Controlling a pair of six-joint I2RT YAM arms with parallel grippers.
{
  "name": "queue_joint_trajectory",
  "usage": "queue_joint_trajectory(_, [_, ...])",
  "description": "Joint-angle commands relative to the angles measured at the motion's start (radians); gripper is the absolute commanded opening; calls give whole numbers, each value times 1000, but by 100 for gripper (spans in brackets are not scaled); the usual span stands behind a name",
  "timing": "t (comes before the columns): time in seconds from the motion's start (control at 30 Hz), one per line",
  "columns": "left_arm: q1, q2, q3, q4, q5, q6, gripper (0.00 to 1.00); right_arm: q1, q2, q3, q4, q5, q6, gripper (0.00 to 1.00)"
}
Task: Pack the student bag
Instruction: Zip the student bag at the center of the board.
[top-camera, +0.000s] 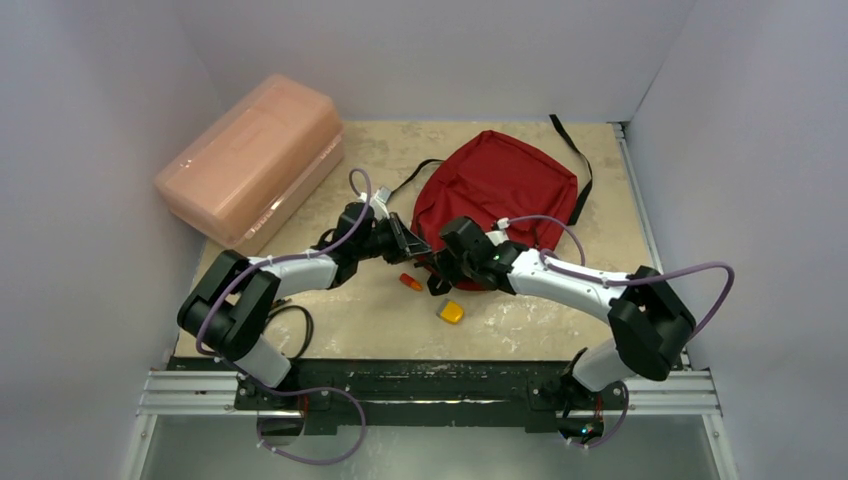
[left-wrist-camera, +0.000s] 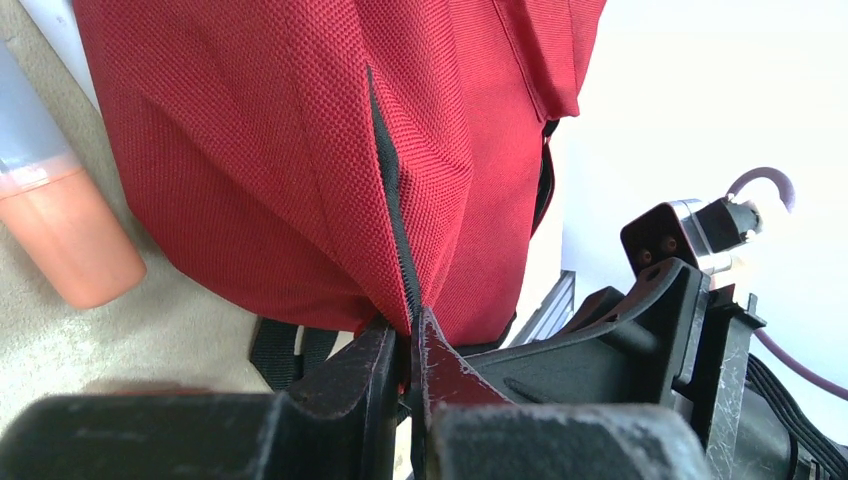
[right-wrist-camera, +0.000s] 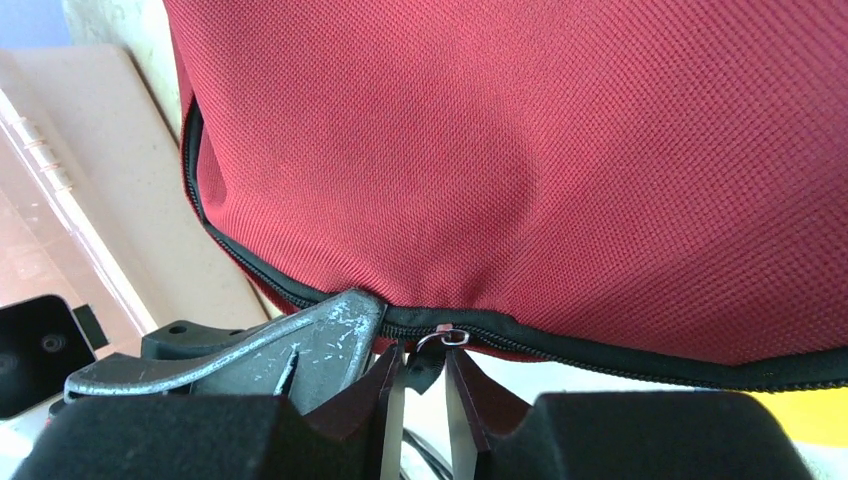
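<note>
The student bag (top-camera: 500, 185), dark red with black straps, lies at the back middle of the table. My left gripper (top-camera: 415, 245) is at its near-left edge, shut on the fabric beside the black zipper line (left-wrist-camera: 395, 200). In the left wrist view the jaws (left-wrist-camera: 410, 335) pinch that seam. My right gripper (top-camera: 440, 275) is just right of it at the bag's near edge. Its jaws (right-wrist-camera: 424, 378) stand narrowly apart, closing on the black zipper pull (right-wrist-camera: 420, 362) that hangs from a small metal ring (right-wrist-camera: 450, 338). The left gripper's scratched finger (right-wrist-camera: 300, 345) sits right next to it.
A pink translucent plastic box (top-camera: 255, 160) stands at the back left against the wall. A small orange-red item (top-camera: 410, 282) and a yellow item (top-camera: 451, 312) lie on the table just in front of the grippers. A black strap (top-camera: 585, 170) trails off the bag's right side.
</note>
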Motion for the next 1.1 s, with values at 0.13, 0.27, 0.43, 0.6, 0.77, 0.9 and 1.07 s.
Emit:
queue_joint_trajectory(0.13, [-15, -35, -4, 68, 3, 48, 0, -16, 26, 64, -52, 36, -112, 0])
queue_joint_trajectory(0.27, [-4, -46, 13, 1, -22, 52, 0, -16, 42, 108, -155, 53, -313, 0])
queue_joint_trajectory(0.43, [37, -47, 59, -118, -69, 45, 0, 11, 142, 214, -401, 133, -566, 0])
queue_joint_trajectory(0.6, [83, -36, 142, -281, -124, 87, 0, 40, 63, 84, -293, 114, -774, 0])
queue_joint_trajectory(0.77, [147, -18, 195, -316, -132, 128, 0, 35, 31, 21, -360, 120, -838, 0])
queue_joint_trajectory(0.9, [176, 0, 262, -384, -130, 193, 0, 1, 14, -24, -428, 148, -796, 0])
queue_joint_trajectory(1.07, [183, 27, 309, -427, -74, 216, 0, -22, -69, -10, -473, 266, -773, 0])
